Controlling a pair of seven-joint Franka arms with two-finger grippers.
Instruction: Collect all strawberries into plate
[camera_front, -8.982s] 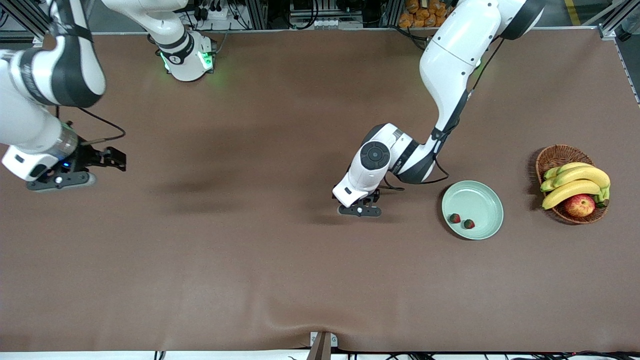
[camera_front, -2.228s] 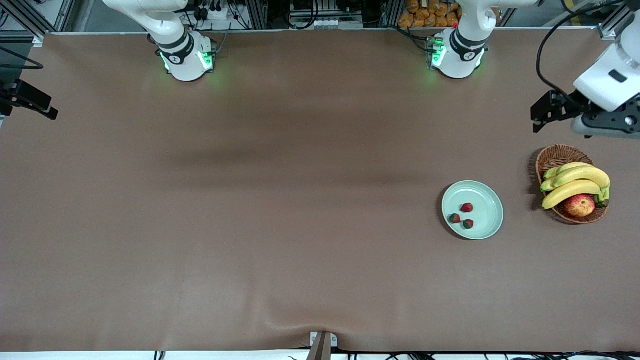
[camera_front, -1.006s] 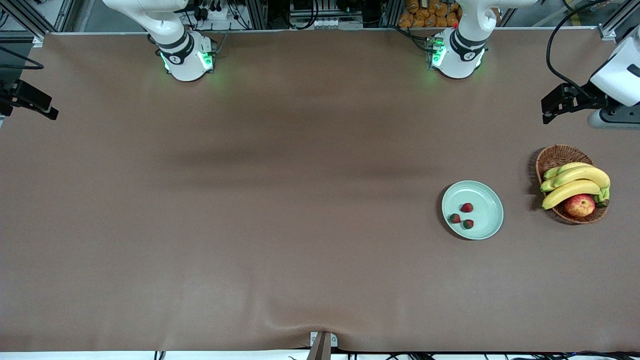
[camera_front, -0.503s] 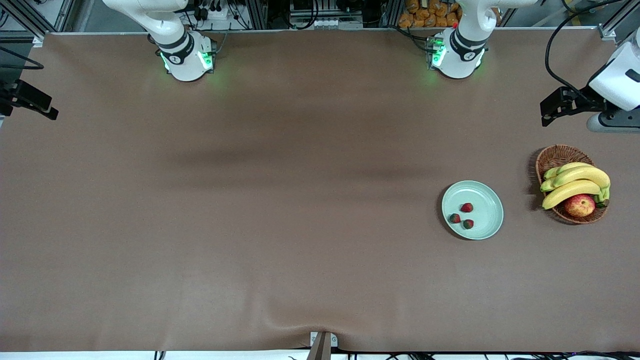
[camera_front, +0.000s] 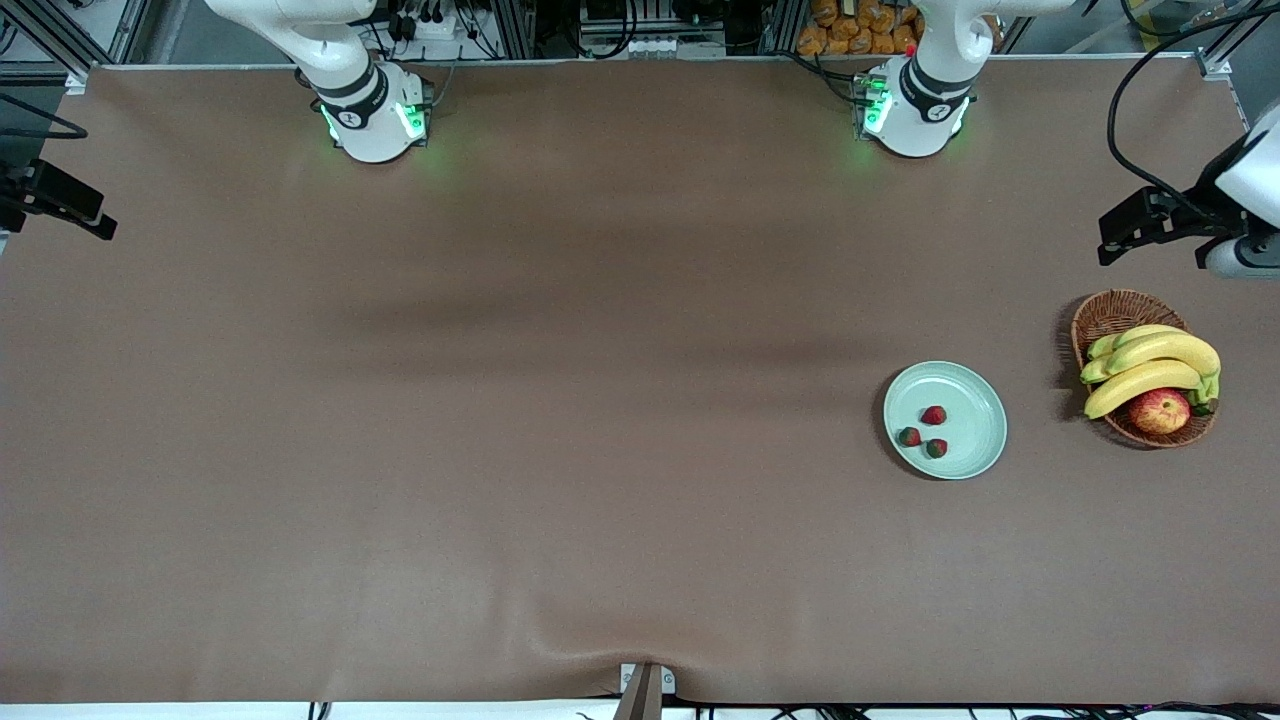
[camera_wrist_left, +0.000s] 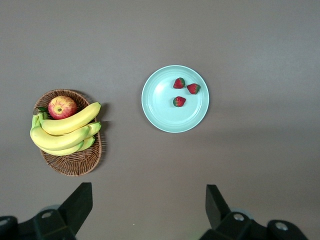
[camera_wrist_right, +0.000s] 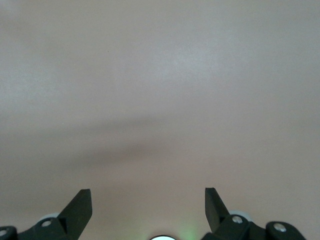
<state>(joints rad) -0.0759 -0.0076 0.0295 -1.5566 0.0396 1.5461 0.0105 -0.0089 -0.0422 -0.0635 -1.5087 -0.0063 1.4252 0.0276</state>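
Note:
Three strawberries (camera_front: 934, 414) (camera_front: 909, 436) (camera_front: 936, 448) lie in the mint-green plate (camera_front: 968, 398), toward the left arm's end of the table. The left wrist view shows the plate (camera_wrist_left: 165, 111) with the berries (camera_wrist_left: 179, 83) (camera_wrist_left: 193, 88) (camera_wrist_left: 179, 101) in it. My left gripper (camera_front: 1120, 228) hangs high over the table's end, above the ground by the basket, open and empty (camera_wrist_left: 149, 210). My right gripper (camera_front: 85, 210) waits at the right arm's end of the table, open and empty (camera_wrist_right: 148, 210) over bare mat.
A brown wicker basket (camera_front: 1105, 312) with bananas (camera_front: 1150, 365) and an apple (camera_front: 1160, 410) stands beside the plate, closer to the left arm's end of the table. It also shows in the left wrist view (camera_wrist_left: 75, 160). The brown mat (camera_front: 560, 400) covers the table.
Since nine seconds ago a third strawberry has come to lie in the plate and both arms have drawn back to the table's ends. Lately the left gripper drifted slightly outward.

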